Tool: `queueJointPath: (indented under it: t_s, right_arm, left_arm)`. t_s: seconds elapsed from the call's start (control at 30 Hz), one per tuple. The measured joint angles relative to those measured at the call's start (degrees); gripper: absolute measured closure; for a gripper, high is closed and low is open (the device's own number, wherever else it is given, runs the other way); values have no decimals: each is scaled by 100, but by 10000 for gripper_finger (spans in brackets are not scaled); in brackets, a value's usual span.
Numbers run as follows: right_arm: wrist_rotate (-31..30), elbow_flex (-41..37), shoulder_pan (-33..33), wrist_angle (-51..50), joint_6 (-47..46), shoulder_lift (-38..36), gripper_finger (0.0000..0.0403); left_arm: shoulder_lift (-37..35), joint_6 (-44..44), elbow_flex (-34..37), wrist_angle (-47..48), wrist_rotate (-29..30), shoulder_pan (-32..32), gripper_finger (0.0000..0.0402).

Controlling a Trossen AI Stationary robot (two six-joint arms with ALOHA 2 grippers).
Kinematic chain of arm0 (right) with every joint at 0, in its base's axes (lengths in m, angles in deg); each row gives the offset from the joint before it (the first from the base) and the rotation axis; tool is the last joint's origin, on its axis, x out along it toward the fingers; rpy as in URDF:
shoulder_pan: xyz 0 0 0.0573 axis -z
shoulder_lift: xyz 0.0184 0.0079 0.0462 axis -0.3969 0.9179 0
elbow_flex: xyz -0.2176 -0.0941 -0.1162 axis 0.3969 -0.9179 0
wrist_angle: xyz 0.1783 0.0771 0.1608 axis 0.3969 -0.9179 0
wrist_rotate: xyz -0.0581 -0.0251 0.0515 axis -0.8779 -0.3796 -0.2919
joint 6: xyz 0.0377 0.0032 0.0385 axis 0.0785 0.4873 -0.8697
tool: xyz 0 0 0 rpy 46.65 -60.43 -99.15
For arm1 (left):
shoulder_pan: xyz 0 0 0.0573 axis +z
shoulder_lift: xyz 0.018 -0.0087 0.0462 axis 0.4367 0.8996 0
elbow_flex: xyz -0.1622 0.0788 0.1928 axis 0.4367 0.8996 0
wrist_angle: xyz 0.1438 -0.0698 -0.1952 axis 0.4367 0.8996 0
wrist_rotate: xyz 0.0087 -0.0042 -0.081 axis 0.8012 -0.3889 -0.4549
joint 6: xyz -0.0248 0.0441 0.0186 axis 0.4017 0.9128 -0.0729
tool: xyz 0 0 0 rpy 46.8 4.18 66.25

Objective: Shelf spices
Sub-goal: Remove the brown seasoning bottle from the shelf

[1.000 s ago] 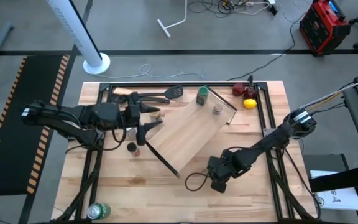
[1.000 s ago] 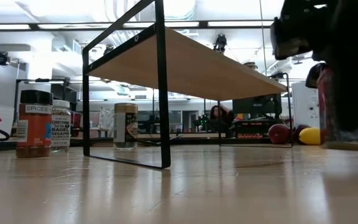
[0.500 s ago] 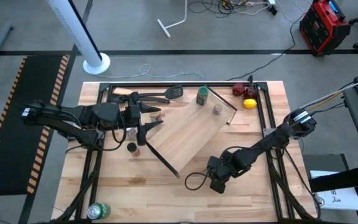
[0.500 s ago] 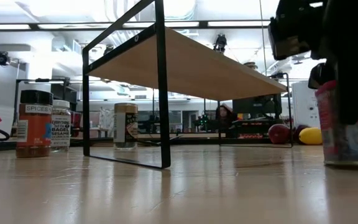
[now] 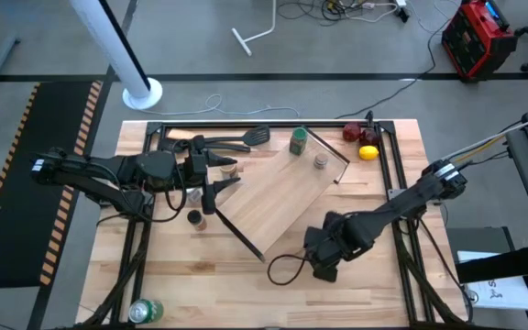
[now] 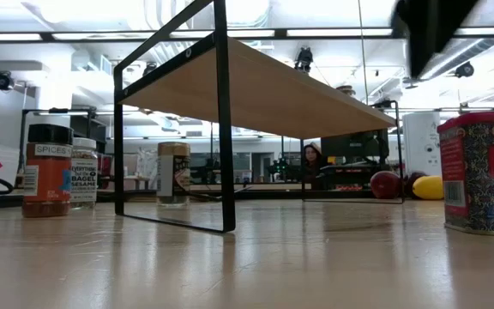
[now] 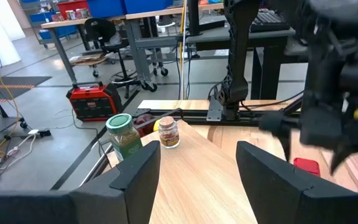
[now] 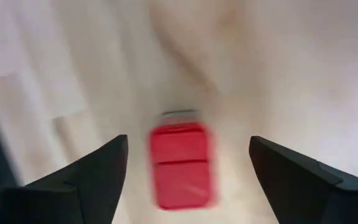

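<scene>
The shelf (image 5: 278, 197), a pale board on black bar legs, stands slantwise mid-table. On its far end stand a green jar (image 5: 298, 140) and a small shaker (image 5: 321, 160). The red square tin (image 6: 487, 172) stands upright on the table near the front right. My right gripper (image 8: 188, 146) hangs open above the tin (image 8: 182, 165), clear of it. My left gripper (image 5: 216, 188) waits open over the shelf's left end (image 7: 197, 162). A black-capped jar (image 6: 47, 170), a white-capped jar (image 6: 84, 172) and a tan cylinder (image 6: 173, 172) stand on the table at the left.
A black tube frame (image 5: 154, 128) rings the table. Black spatulas (image 5: 236, 140) lie at the far left. A lemon (image 5: 368, 153) and a dark red fruit (image 5: 351, 131) sit at the far right, a green can (image 5: 145, 310) at the near left. A black cable loop (image 5: 287, 269) lies beside the right gripper.
My right gripper has set the red tin down on the table, let go of it and gone straight up. The tin now stands alone and upright.
</scene>
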Motion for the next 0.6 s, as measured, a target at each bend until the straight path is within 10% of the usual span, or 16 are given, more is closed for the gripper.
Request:
queueJointPath:
  t_s: [0.23, 0.6]
  right_arm:
    - [-2098, 1071, 226, -2102, -17, -151, 100]
    - [-2183, 1081, 1981, -2127, 1409, -1139, 127]
  left_arm:
    - [31, 14, 0, -33, 0, 0, 200]
    - [185, 59, 2, -183, -2, 0, 202]
